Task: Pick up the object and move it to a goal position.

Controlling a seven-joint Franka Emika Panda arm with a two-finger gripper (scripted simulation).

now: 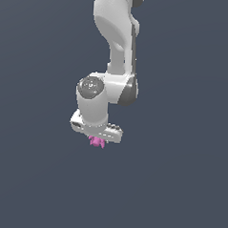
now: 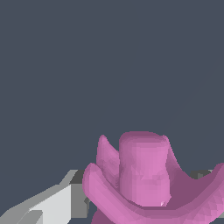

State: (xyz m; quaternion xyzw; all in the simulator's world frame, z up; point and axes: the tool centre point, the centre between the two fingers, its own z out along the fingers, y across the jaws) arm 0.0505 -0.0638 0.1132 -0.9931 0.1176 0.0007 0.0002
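The object (image 1: 97, 142) is a small magenta-pink lumpy thing with stubby protrusions, showing just under the white hand of my gripper (image 1: 97, 136) in the exterior view. In the wrist view the object (image 2: 144, 179) looms large and close, a rounded central stub with curved lobes spreading around it. One grey-white finger (image 2: 59, 204) presses against one side of it, and a sliver of the other finger (image 2: 202, 174) shows at the opposite side. The gripper is shut on the object. In the exterior view the hand hides the fingers.
The arm's white links (image 1: 116, 35) rise above the hand. A plain dark grey-blue background (image 1: 178, 187) fills the view with no other thing on it.
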